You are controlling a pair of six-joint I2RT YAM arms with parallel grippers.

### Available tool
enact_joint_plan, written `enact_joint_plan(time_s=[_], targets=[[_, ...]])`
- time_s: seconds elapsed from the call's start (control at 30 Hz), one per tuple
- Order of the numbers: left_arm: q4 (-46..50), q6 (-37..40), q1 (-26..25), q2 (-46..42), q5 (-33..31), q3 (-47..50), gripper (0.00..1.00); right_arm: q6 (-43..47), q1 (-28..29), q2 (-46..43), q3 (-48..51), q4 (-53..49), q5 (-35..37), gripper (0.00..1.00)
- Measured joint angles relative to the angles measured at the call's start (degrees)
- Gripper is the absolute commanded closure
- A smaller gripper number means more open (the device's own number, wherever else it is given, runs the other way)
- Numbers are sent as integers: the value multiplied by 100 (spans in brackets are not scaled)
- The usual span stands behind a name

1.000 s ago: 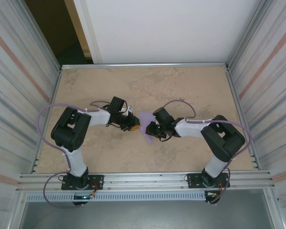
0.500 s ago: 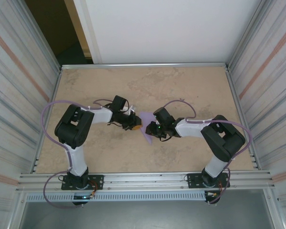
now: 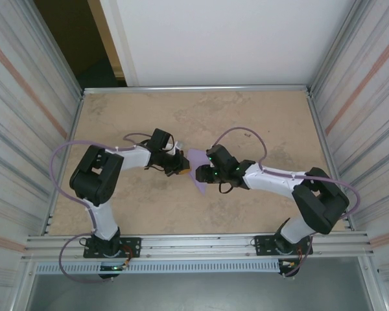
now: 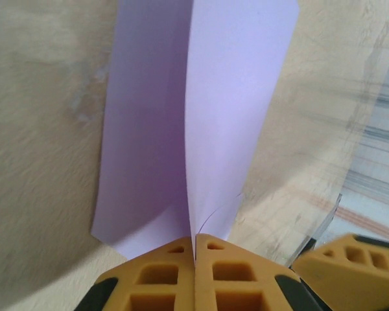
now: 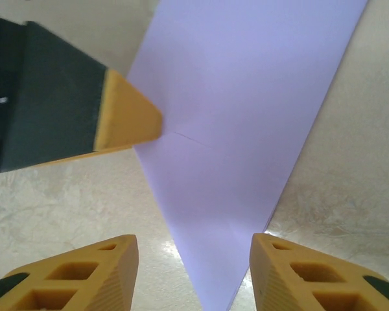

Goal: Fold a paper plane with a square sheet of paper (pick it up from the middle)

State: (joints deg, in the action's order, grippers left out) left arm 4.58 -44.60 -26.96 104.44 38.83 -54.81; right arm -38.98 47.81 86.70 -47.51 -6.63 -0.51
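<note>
1. Mid-table (image 3: 259, 123), between the two arms, the square sheet of paper (image 3: 197, 162) sits bent, partly raised.
2. Clamped on its left edge, the left gripper (image 4: 194, 249) has fingers pressed together.
3. Just right, the right gripper (image 5: 194, 249) holds its fingers apart, a sheet corner pointing into the gap.

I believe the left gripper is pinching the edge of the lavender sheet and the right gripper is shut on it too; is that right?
Not quite. The left gripper does pinch the edge of the lavender sheet, but the right gripper is open, its fingers apart, as the right wrist view shows.
</note>
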Motion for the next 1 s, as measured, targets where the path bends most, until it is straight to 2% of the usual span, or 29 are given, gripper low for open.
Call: enact_joint_plan(time_s=[0.17,0.33,0.67,1.0], targets=[[-28,-575,0,-407,-533,330,97,621,627,-13,-179,-125,986,59],[35,-1012,0,-527,-964,417,97,1121,1156,227,-179,-59,1589,63],[302,-1399,-7,-553,-1196,415,96,1425,1410,1060,-407,221,1882,69],[448,-1576,-7,-623,-1185,415,96,1425,1410,1370,-544,278,2046,68]])
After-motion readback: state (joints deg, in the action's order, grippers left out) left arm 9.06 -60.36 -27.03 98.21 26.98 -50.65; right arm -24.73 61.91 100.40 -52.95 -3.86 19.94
